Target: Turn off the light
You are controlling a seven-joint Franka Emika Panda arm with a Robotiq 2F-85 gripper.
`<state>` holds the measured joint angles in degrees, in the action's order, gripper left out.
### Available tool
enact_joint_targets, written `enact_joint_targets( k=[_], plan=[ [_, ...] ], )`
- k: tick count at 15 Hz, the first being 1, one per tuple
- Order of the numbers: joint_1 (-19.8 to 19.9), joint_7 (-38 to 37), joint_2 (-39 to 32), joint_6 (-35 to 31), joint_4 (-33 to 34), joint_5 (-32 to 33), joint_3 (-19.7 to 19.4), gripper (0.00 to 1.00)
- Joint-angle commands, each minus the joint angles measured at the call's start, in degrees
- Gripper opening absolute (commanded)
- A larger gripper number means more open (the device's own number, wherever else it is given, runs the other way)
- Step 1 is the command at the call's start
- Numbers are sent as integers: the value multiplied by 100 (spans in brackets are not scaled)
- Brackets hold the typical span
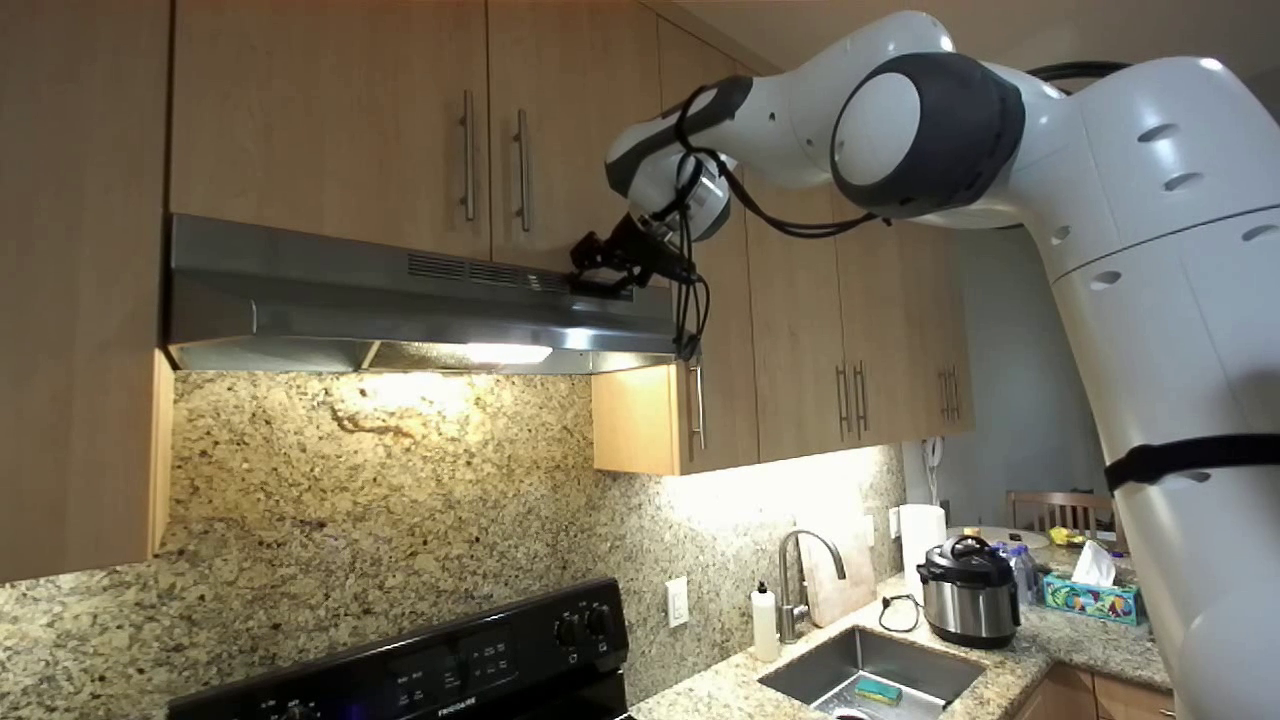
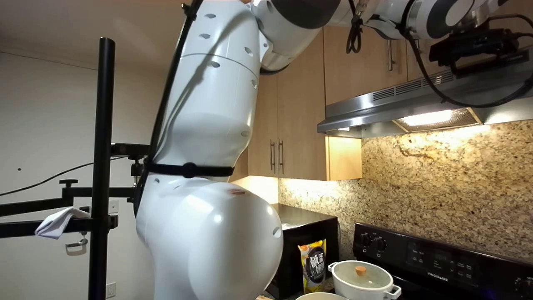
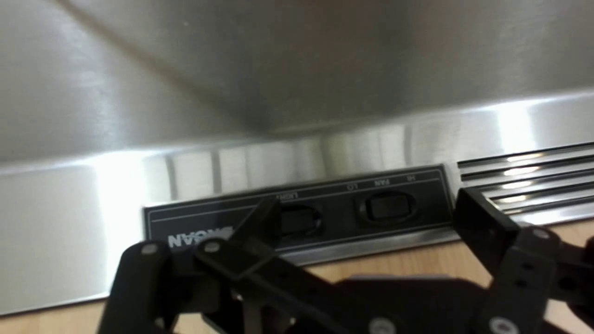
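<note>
1. Lamp (image 1: 508,354) glowed warm in the underside of the range hood (image 1: 370,295), put there, one would judge, to shine down on the stove (image 1: 420,660) below the hood. Both exterior views showed it lit, so the task was not yet done.

2. The control panel (image 3: 341,213) sat on the hood's front face, just beside its vents (image 3: 533,171), likely to spare anyone reaching underneath. It carried the light switch (image 3: 300,221), partly hidden, and the fan switch (image 3: 389,206), nearer the vents.

3. The end effector (image 3: 371,206) was at the hood's front, jaws spread wide with nothing held between them. A finger (image 3: 264,221) overlapped the light switch in the wrist view; the opposite finger stood past the panel's fan end, near the vents. That spread probably served to offer a single tip for pushing, since so small a switch gave little to pinch. Whether the tip touched it could not be told.

4. The robot arm (image 1: 900,130) arched higher than the hood, its wrist bent down toward the front face, presumably to bring the fingertips to the panel.

5. The next move seemed to call for a small push on the light switch; sideways drift might catch the fan switch instead. In an exterior view, a cable (image 2: 470,104) looped across the hood's front, where it could snag.
</note>
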<state>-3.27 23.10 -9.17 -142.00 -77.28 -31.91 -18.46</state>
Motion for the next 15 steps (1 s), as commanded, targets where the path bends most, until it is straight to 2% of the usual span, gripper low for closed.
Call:
enact_joint_targets(
  k=[1, 7, 15],
  plan=[
    [44, -250, -252, -102, 300, 137, -116, 100],
    [13, -210, -188, -80, 237, 81, -138, 100],
    [-80, -163, 293, -88, -290, 72, -86, 100]
  ],
)
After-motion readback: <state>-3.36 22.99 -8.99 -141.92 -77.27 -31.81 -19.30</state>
